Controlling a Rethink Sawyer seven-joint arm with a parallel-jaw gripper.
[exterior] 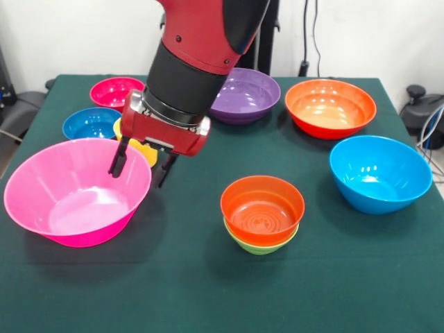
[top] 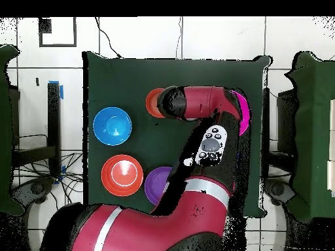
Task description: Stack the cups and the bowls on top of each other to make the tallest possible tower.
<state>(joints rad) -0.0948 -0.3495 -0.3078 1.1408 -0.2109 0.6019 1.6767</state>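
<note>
My gripper (exterior: 141,166) is open and hangs over the right rim of the large pink bowl (exterior: 73,194), one finger inside the rim and one outside. A yellow cup (exterior: 144,148) lies just behind it, partly hidden. The tower is a small orange-red bowl (exterior: 262,208) nested in a small light-green bowl (exterior: 260,244). The large light blue bowl (exterior: 380,173) stands apart at the right. The large orange bowl (exterior: 330,107), purple bowl (exterior: 244,94), small magenta-red bowl (exterior: 114,91) and dark blue bowl (exterior: 91,123) stand at the back.
All of it stands on a dark green table (exterior: 208,291). In the overhead view the arm (top: 203,131) covers the gripper and most of the pink bowl (top: 242,111); the light blue bowl (top: 112,126), orange bowl (top: 122,174) and purple bowl (top: 156,184) show.
</note>
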